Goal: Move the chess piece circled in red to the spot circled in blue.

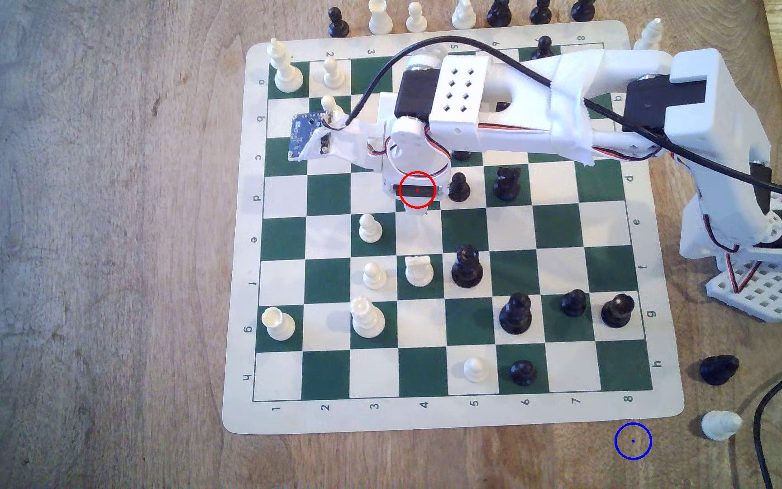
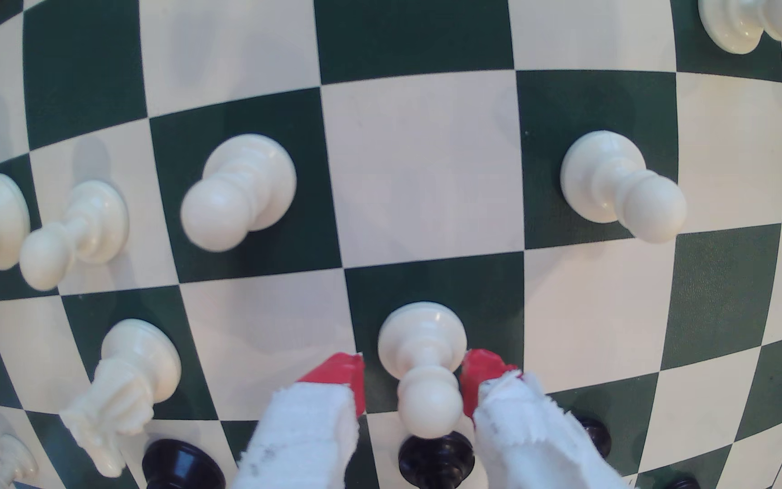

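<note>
While the arm (image 1: 497, 108) stretches over the board (image 1: 568, 225), gripper (image 2: 415, 381) spread, straddling the chess piece (image 2: 422, 357), untouched.

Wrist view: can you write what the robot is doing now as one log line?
phase: lining up grasp | fingers: open, either side of white pawn | pawn: upright on green square, not lifted | blue-ringed spot: bare wood off the board

The setting is appearing to be a home or hobby workspace. A worn wooden surface (image 1: 97, 235) is carrying a roll-up vinyl chess mat (image 1: 450, 418), plastic chess pieces, and a 3D-printed white arm (image 1: 615, 108) that is trailing loose cables (image 1: 774, 399) and tape.
</note>
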Robot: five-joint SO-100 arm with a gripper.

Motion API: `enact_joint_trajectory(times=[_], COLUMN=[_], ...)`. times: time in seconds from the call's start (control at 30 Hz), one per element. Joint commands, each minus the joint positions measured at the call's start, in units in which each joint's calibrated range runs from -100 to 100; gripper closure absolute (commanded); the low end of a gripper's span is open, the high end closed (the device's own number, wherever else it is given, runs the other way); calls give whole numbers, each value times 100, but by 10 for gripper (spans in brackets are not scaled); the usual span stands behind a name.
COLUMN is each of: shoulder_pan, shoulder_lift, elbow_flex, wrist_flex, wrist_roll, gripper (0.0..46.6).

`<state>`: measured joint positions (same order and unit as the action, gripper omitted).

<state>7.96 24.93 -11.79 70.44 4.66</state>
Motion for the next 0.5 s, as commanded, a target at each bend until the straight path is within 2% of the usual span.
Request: enact_joint_trajectory(times=[0.0, 0.33, 0.43, 0.47], shoulder_pan=[-10, -18, -26, -26], shoulder_lift=[-235, -303, -311, -319], elbow_flex=[-489, -516, -507, -507], wrist_flex=[-123, -66, -41, -41], wrist_roll=[-24, -24, -24, -29], gripper=[359, 380, 393, 413])
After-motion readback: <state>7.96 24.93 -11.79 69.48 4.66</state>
